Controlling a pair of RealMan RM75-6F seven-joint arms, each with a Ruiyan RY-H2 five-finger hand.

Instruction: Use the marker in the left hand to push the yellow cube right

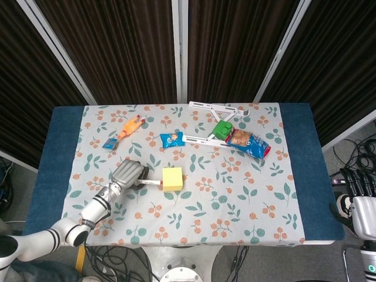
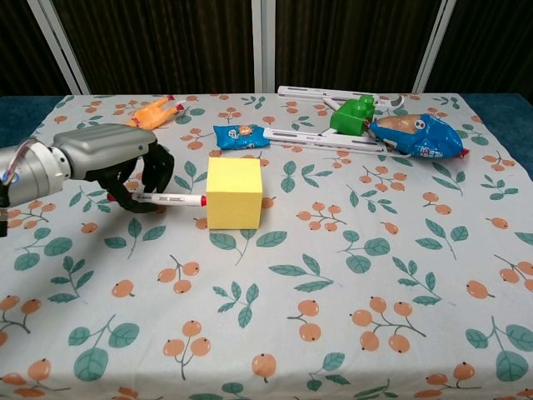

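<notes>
The yellow cube sits on the floral tablecloth, left of the table's middle. My left hand is just to its left and grips a white marker that lies level, its red tip touching the cube's left face. The right hand hangs off the table's right edge in the head view, and its fingers are not clear.
Behind the cube lie a blue snack packet, a white folding frame, a green block and a blue chip bag. An orange toy and a small blue packet lie at the back left.
</notes>
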